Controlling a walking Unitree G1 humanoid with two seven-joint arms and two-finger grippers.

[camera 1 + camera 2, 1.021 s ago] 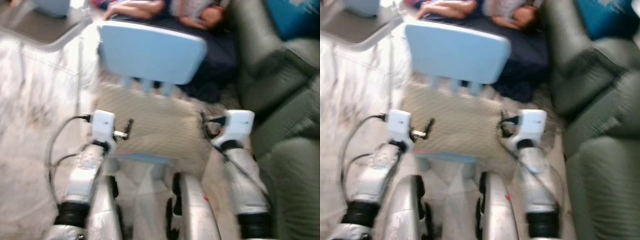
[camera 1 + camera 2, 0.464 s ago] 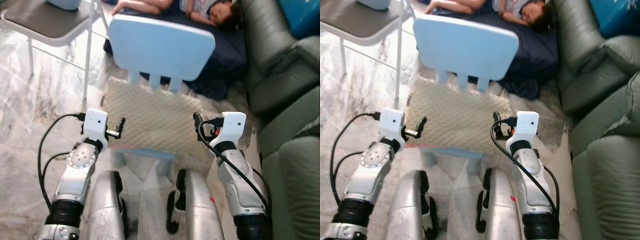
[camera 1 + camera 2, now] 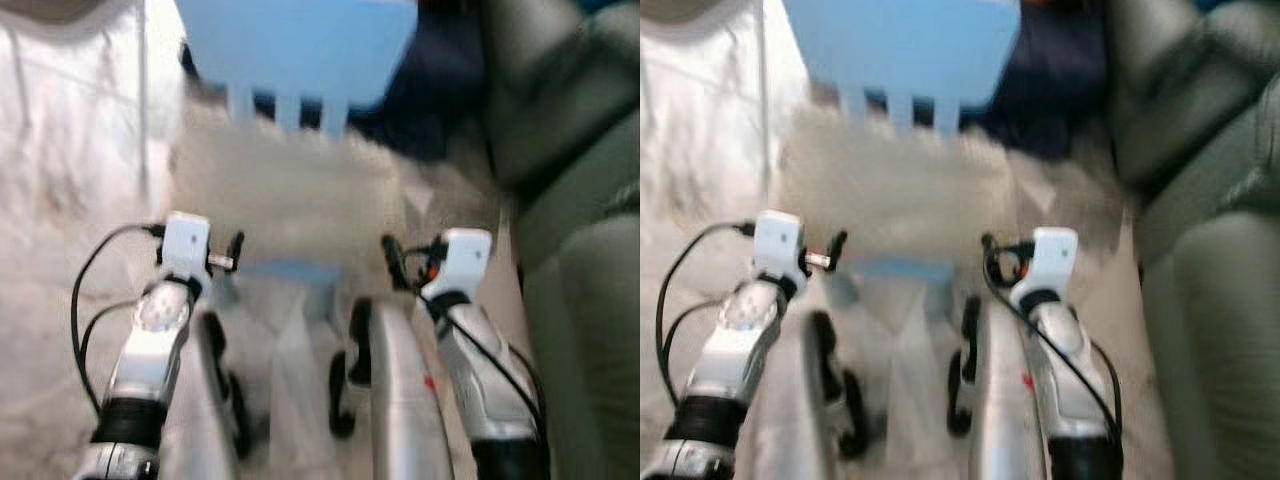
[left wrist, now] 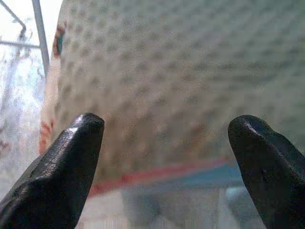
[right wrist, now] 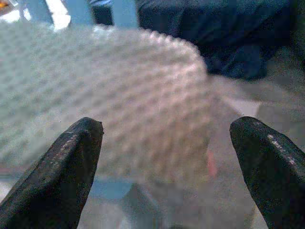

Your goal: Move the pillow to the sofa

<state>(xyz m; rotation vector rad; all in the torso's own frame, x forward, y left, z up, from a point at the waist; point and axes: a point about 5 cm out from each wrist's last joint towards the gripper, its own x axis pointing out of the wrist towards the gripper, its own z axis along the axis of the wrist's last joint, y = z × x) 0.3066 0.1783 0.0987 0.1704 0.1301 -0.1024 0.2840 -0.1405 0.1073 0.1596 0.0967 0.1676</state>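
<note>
A beige, bumpy-textured pillow [image 3: 285, 200] lies on the seat of a small light-blue chair [image 3: 300, 40] straight ahead. The eye views are blurred. My left gripper [image 3: 237, 250] hovers at the pillow's near left corner, and my right gripper [image 3: 390, 258] at its near right corner. Both stand open, fingers spread wide with nothing between them. In the left wrist view the pillow [image 4: 167, 81] looms close beyond the black fingertips [image 4: 71, 152]. The right wrist view shows the pillow's [image 5: 105, 90] rounded corner between its fingertips [image 5: 71, 157]. A grey-green sofa [image 3: 580, 180] runs along the right.
Dark blue bedding [image 3: 440, 100] lies on the floor behind the chair, against the sofa. The chair's blue seat edge [image 3: 290, 272] pokes out under the pillow. Pale marble floor [image 3: 70, 200] spreads to the left. My silver legs [image 3: 395, 400] are below.
The camera has tilted down and the picture has blurred, so the chair and pillow sit higher in view. Both grippers stay open at the pillow's near corners.
</note>
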